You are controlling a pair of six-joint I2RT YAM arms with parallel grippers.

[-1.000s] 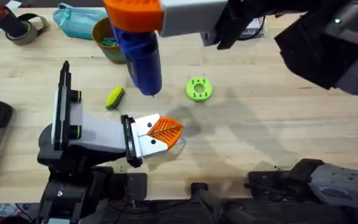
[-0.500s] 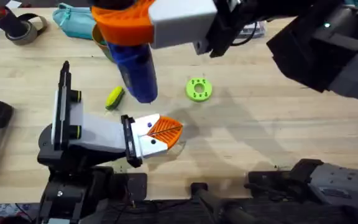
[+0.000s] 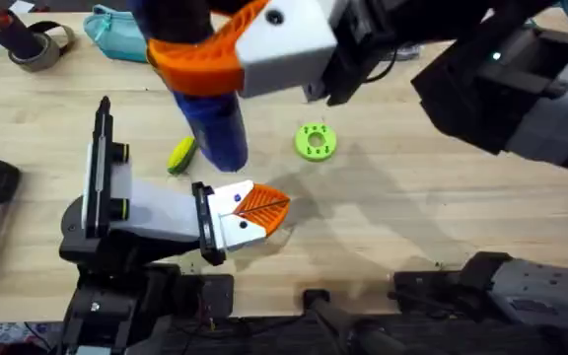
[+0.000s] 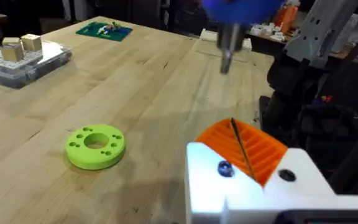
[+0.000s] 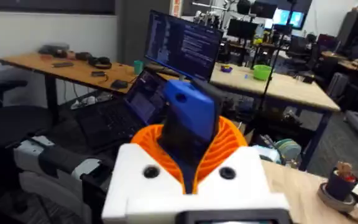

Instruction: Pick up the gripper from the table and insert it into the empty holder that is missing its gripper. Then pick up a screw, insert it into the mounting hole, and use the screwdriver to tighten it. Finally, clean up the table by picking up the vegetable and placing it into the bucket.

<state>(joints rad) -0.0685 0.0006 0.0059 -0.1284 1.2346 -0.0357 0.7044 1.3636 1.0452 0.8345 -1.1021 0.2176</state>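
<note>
**My right fingers carry the screwdriver above the holder**

My right gripper [image 3: 210, 54] is raised high over the tabletop, and its orange ribbed pads [image 5: 225, 146] are clenched on both sides of the screwdriver [image 3: 215, 128]. The screwdriver is a thick, smooth blue cylinder. It hangs almost upright, and its lower end is over the wood between the vegetable [image 3: 181, 155] and the holder [image 3: 227, 219]. In the left wrist view its thin metal tip [image 4: 226, 59] points down, clear of the table, and the blue body is cut off by the picture's edge. In the overhead view the tip is hidden under the body.

The holder is a white angular block with a black plate behind it. It lies near the front edge of the tabletop, left of the middle. The gripper [image 3: 261, 206], an orange ribbed fin, sits in it already and points to the right. In the left wrist view I see two small dark round spots on the white face; I cannot tell if either one has a screw in it.

The state of my left fingers I cannot tell.

The vegetable, a small bumpy yellow and green piece, lies on the bare wood just behind the holder. A flat lime-green disc [image 3: 315, 141] with small holes lies to the right of it, well apart. The bucket [image 3: 166, 61], round and yellow-brown, stands near the back edge, beside a teal pouch [image 3: 116, 30], and my right gripper covers most of it.
</note>
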